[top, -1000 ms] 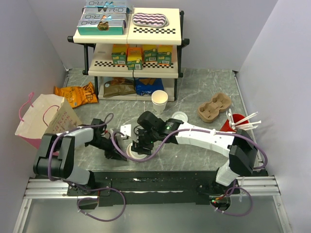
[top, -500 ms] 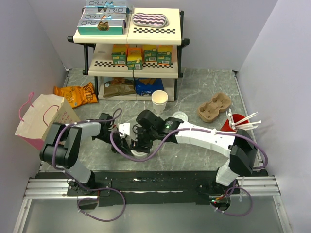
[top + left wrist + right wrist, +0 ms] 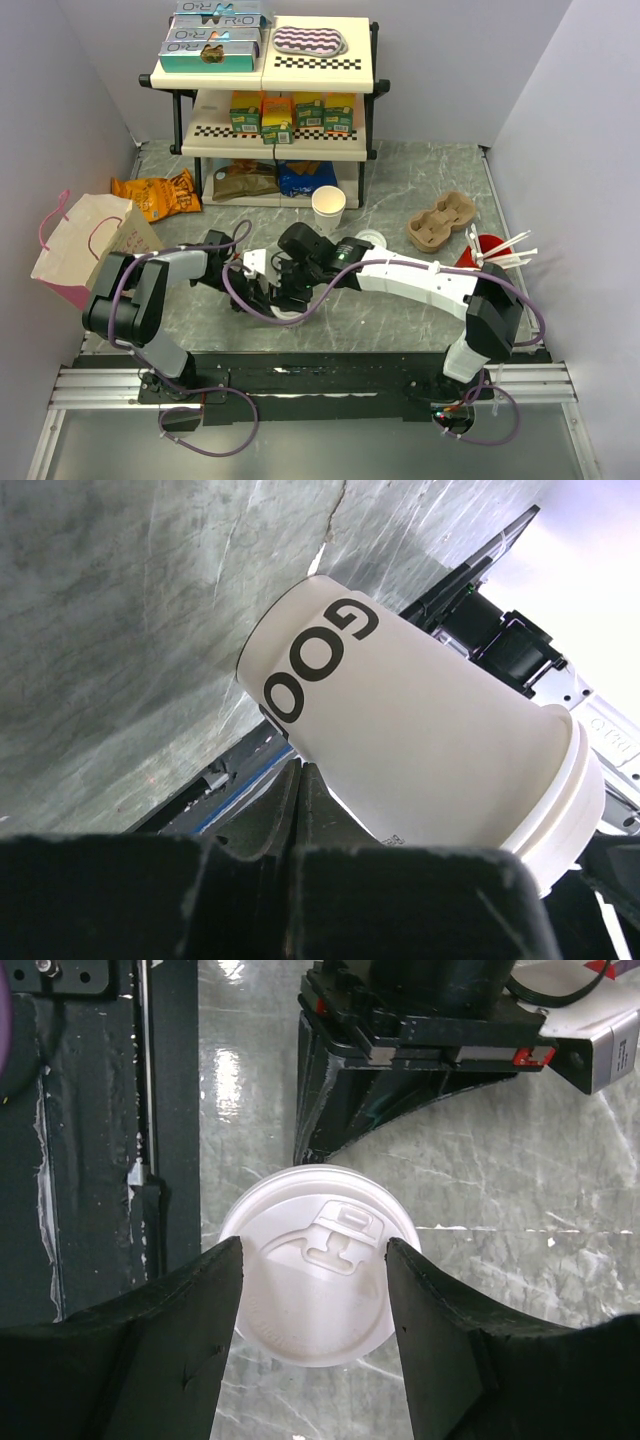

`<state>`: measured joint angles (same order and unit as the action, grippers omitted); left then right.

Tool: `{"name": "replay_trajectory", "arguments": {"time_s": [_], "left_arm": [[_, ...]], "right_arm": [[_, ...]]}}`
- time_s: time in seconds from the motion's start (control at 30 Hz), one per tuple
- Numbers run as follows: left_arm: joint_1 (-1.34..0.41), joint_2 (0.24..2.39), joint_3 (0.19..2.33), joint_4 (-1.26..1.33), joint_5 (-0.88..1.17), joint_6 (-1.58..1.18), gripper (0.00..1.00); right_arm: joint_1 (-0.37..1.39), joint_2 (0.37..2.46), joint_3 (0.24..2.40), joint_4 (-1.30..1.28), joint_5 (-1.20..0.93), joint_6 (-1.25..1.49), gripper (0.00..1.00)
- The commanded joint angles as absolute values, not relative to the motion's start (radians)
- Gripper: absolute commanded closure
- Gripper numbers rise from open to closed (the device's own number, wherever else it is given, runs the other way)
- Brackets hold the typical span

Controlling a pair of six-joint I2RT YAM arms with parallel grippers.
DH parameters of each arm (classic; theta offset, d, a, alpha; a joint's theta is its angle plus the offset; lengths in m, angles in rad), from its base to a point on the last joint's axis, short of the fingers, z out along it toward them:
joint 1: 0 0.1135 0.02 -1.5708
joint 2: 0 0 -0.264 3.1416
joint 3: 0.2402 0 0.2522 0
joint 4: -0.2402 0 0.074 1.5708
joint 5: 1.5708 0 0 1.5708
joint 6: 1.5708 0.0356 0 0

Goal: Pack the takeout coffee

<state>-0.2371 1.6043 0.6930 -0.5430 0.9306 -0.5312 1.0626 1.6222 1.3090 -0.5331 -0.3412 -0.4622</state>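
Observation:
The takeout coffee (image 3: pixel 312 1270) stands upright on the marble table, a cream-white cup with a white lid. In the top view only a sliver of it (image 3: pixel 283 314) shows under my right gripper. My right gripper (image 3: pixel 313 1260) is open and hovers just above the lid, one finger on each side. My left gripper (image 3: pixel 301 777) is shut and empty, its tips against the cup's side (image 3: pixel 400 740), which bears black letters. In the top view the left gripper (image 3: pixel 252 296) sits just left of the cup and the right gripper (image 3: pixel 290 290) sits over it.
A pink-and-cream paper bag (image 3: pixel 85 245) lies at the left. A stack of lidless cups (image 3: pixel 328 207), a loose lid (image 3: pixel 368 240), a cardboard cup carrier (image 3: pixel 440 222) and a red cup with straws (image 3: pixel 488 250) stand behind and to the right. A shelf rack (image 3: pixel 265 90) is at the back.
My left arm has swung so its shut gripper now rests against the cup's left side. My right gripper has shifted slightly left over the lid.

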Motion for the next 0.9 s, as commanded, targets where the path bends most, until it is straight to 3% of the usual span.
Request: {"name": "replay_trajectory", "arguments": {"time_s": [0.0, 0.53, 0.87], "left_arm": [[-0.233, 1.588, 0.723, -0.546, 0.940, -0.503, 0.99], [-0.215, 1.513, 0.727, -0.529, 0.913, -0.477, 0.98], [-0.124, 1.421, 0.692, -0.483, 0.899, -0.463, 0.92]], "right_arm": [[1.040, 1.643, 1.354, -0.549, -0.357, -0.449, 0.34], [1.055, 1.670, 1.361, -0.554, -0.256, -0.454, 0.36], [1.063, 1.689, 1.359, -0.594, -0.256, -0.442, 0.37]]}}
